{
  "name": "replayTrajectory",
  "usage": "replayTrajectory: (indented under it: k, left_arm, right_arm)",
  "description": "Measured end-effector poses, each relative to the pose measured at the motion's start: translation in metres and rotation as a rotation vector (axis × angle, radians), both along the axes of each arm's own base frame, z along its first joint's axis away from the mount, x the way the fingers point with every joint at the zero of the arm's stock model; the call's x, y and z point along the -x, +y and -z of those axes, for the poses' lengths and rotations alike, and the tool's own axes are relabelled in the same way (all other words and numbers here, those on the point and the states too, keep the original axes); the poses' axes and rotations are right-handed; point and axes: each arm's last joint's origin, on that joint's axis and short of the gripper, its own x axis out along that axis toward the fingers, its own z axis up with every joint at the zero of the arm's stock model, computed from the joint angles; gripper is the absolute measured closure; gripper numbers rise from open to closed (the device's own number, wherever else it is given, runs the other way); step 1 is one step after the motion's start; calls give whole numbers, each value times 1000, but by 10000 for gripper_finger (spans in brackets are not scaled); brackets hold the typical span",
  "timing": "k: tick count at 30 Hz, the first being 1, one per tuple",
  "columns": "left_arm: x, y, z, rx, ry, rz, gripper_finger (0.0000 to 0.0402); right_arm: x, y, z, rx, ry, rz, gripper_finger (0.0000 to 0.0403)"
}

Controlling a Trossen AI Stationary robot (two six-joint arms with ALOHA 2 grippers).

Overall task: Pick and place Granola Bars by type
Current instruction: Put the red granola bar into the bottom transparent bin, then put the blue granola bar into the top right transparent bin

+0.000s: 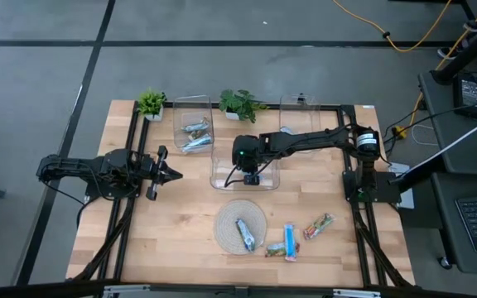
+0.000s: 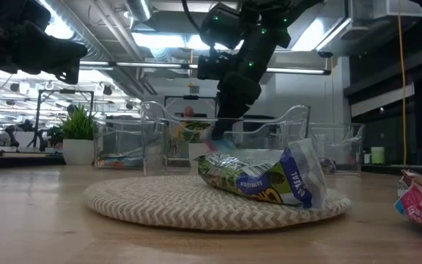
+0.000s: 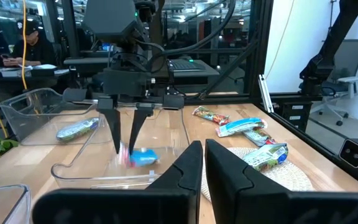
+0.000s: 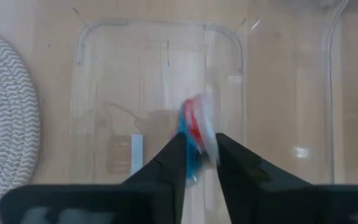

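Note:
My right gripper (image 1: 251, 177) hangs over the middle clear bin (image 1: 222, 172), fingers pointing down and open (image 3: 127, 134). A blue-and-red granola bar (image 3: 143, 157) shows blurred just below the fingertips inside that bin, apart from them, and appears between the fingers in the right wrist view (image 4: 194, 127). The left bin (image 1: 195, 132) holds silvery-green bars. One green-and-blue bar (image 1: 245, 234) lies on the round woven mat (image 1: 226, 217). A blue bar (image 1: 288, 242) and a red-green bar (image 1: 318, 225) lie on the table to its right. My left gripper (image 1: 169, 174) waits shut at the table's left.
A third clear bin (image 1: 298, 112) stands at the far right by the right arm. Two potted plants (image 1: 151, 103) (image 1: 240, 103) stand at the far edge. Bare wood lies between the left gripper and the mat. A person sits in the room beyond (image 3: 27, 37).

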Motion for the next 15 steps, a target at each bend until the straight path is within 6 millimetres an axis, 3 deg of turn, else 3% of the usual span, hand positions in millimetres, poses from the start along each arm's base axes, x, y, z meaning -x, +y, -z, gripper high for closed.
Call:
replayTrajectory:
  k: [7,15]
  left_arm:
    - [0,0,0,0,0,0,390]
    - [0,0,0,0,0,0,387]
  right_arm:
    - [0,0,0,-2,0,5,272]
    - [3,1,-2,17,48,15,265]
